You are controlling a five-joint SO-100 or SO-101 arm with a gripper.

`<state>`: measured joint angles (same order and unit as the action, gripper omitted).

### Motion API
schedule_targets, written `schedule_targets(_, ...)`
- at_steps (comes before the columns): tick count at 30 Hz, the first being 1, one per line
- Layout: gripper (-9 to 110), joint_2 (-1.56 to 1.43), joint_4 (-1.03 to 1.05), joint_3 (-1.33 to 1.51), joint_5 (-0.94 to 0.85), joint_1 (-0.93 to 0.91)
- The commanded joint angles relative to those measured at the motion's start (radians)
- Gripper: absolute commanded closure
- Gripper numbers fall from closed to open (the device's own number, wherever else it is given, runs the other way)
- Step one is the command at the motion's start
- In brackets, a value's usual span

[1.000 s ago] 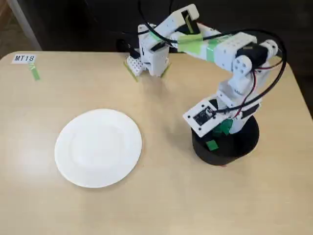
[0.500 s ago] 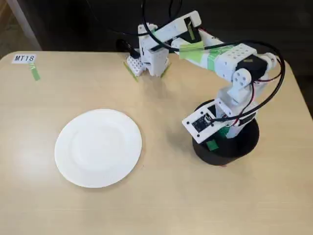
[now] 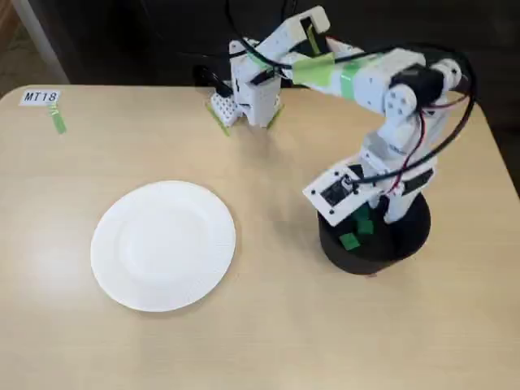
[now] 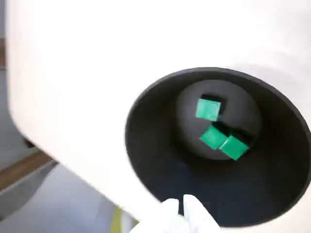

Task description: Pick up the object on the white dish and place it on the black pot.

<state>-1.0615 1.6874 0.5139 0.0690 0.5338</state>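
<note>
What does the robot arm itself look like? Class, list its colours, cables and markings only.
The arm is built from white plastic segments with black motor blocks at the joints. Bright green tape wraps its upper links. Thin black cables, plus a red wire, loop along its side. The gripper has white jaws. A black panel sits on its wrist.

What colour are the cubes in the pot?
Green, all three cubes; clearest in the wrist view.

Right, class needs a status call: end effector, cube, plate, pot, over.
End effector over the black pot, fingertips together, holding nothing. Three green cubes on the pot floor. White paper plate bare. Nothing in the way.
</note>
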Motion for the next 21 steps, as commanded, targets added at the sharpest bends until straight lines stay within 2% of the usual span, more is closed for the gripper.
schedule_targets(1,101,-0.222,-0.005,-0.044,-0.017,-0.051)
schedule_targets(7,101,-0.565,-0.014,-0.046,-0.031,-0.238)
schedule_targets(14,101,-0.825,-0.018,-0.026,-0.044,-0.531)
schedule_targets(18,101,-0.969,-0.018,0.080,-0.052,-0.565)
schedule_targets(21,101,-1.143,-0.072,0.273,-0.032,-0.566)
